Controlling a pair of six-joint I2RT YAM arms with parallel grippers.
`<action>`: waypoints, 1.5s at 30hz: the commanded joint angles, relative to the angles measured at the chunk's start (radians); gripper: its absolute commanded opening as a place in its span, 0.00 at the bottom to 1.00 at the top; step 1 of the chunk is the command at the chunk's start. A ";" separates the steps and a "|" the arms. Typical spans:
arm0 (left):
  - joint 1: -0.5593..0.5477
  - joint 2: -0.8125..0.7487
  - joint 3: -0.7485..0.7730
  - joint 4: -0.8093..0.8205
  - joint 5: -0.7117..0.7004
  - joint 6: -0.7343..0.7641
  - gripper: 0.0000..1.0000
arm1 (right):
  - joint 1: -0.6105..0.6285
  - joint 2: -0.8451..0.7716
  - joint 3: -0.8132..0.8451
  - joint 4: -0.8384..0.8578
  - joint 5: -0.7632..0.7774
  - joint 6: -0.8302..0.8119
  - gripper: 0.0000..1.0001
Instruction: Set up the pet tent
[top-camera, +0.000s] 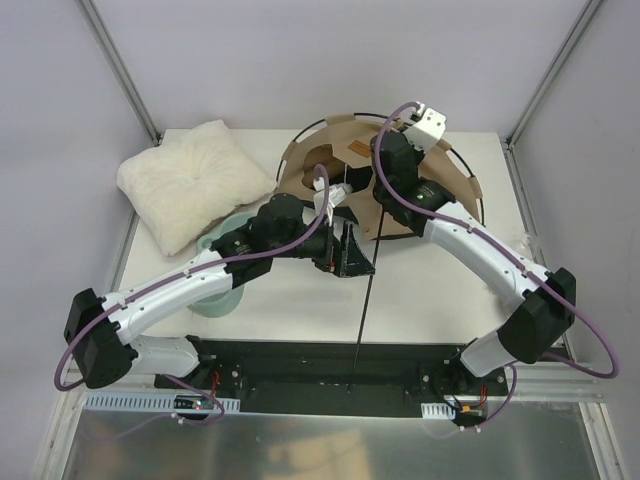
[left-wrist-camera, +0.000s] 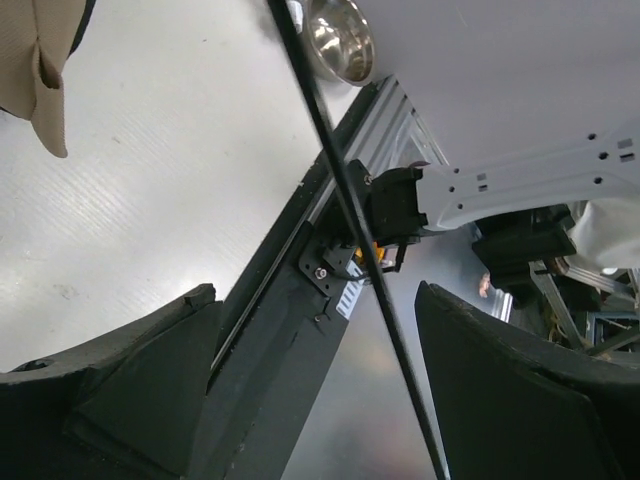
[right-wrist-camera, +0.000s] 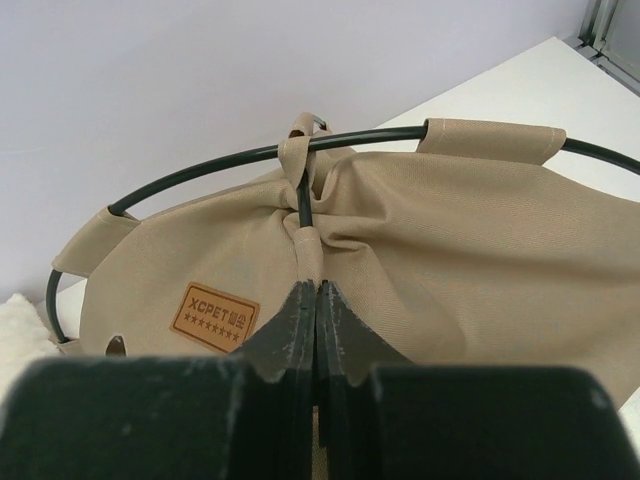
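The pet tent (top-camera: 330, 160) lies at the back of the table as tan fabric inside a thin black hoop. In the right wrist view its brown label patch (right-wrist-camera: 213, 318) faces me. My right gripper (right-wrist-camera: 318, 285) is shut on a tan fabric sleeve (right-wrist-camera: 310, 235) of the tent, where a black pole runs through. A loose thin black pole (top-camera: 363, 310) reaches from the tent to the near edge. My left gripper (left-wrist-camera: 312, 290) is open around this pole (left-wrist-camera: 345, 200). The pole runs closer to the right finger (left-wrist-camera: 520, 390) and shows no contact with either.
A white fluffy cushion (top-camera: 190, 185) lies at the back left. A pale green bowl (top-camera: 215, 298) sits under the left arm. The black mounting rail (top-camera: 300, 365) runs along the near edge. Upright frame posts (top-camera: 125, 75) stand at the back corners.
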 joint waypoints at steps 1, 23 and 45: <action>-0.008 0.038 0.039 0.043 0.022 -0.003 0.79 | 0.009 0.005 0.076 -0.029 0.025 0.034 0.03; -0.032 0.021 0.082 0.000 -0.134 0.092 0.00 | 0.007 -0.212 0.113 -0.383 -0.242 0.186 0.67; -0.032 0.075 0.274 -0.009 -0.259 0.185 0.00 | 0.039 -0.681 -0.464 -0.184 -1.236 0.278 0.64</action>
